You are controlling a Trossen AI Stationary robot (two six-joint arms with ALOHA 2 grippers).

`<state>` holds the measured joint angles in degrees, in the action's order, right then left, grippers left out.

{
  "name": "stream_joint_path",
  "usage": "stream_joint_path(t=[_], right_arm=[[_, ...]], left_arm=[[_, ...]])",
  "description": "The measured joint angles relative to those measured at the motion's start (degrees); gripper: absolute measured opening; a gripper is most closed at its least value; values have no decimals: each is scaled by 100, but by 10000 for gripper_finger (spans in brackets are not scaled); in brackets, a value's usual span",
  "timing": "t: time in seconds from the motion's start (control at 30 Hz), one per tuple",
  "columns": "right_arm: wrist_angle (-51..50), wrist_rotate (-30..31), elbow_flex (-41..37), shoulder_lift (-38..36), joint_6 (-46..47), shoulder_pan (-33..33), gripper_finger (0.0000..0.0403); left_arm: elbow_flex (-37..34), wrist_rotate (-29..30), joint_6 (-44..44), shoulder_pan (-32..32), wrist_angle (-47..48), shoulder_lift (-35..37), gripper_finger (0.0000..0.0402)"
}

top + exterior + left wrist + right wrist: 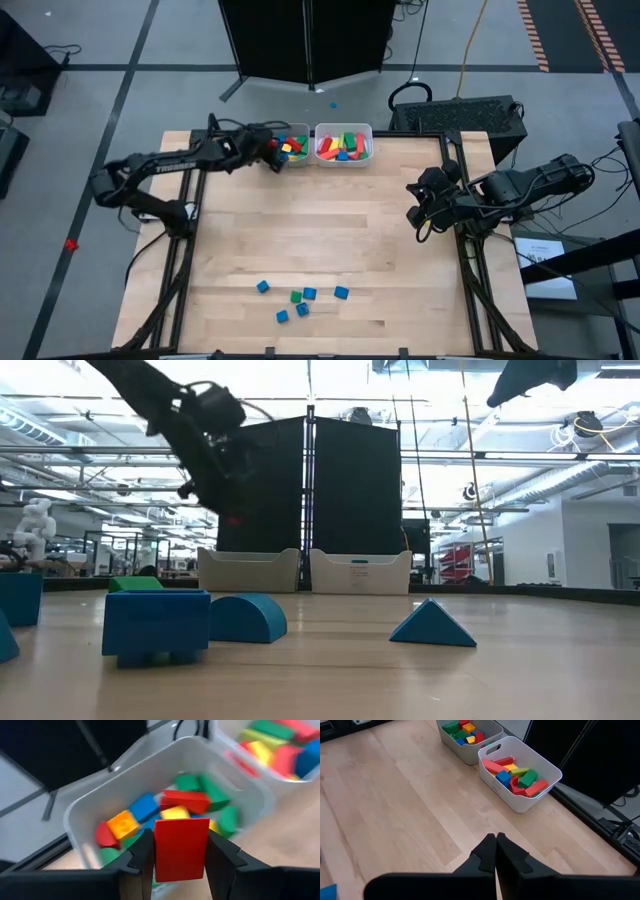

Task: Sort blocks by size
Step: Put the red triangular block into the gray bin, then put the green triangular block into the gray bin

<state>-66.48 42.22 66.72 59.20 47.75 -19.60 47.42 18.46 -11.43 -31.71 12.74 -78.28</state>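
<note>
My left gripper (181,870) is shut on a red block (181,847) at the near left rim of the left pale bin (300,130), which holds several small coloured blocks (145,807). The right bin (366,132) holds longer blocks (516,774). Several blue blocks and a green one (296,296) lie on the table near its front edge. My right gripper (496,840) hangs shut and empty above the table's right side. My left gripper pinches the red block by two opposite side faces (159,851) between its two fingers. The fingers slant down toward the table's far edge. The block is lifted clear and hangs just over the left bin's near rim (75,815).
Both bins stand side by side at the table's far edge. In the low view, blue blocks (155,625) and a blue wedge (432,625) sit close to the camera. Bare wood (320,220) lies between the bins and the loose blocks.
</note>
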Motion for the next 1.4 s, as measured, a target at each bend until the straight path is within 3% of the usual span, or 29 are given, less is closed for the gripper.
stream_joint_path(t=[0.1,0.23,0.37,0.47,0.6,0.73,0.9,1.07,1.23,1.4], right_arm=[[-1,0,0,0,51,-1,0],[-4,0,0,0,63,-1,0],[-5,0,0,0,75,0,0],[-8,0,0,0,91,-1,0],[-15,0,0,0,90,-1,0],[-17,0,0,0,67,0,0],[-18,0,0,0,12,-1,0],[-19,-16,0,0,-23,-1,0],[-16,-20,0,0,-39,-1,0],[-4,-25,0,1,-42,-1,0]], left_arm=[[0,-2,30,-285,-75,-211,137],[0,-64,319,-499,-251,-463,240],[0,-829,276,-547,-204,-514,315],[0,-1698,192,-420,15,-490,330],[4,-3302,-76,59,346,-287,334],[2,-3803,-181,1233,533,-13,334],[2,-3390,-205,3127,390,62,335],[-17,-2108,-822,4680,148,-67,336],[-17,-956,-1447,5740,-230,-294,336],[-15,-458,-1908,6325,-775,-658,336]])
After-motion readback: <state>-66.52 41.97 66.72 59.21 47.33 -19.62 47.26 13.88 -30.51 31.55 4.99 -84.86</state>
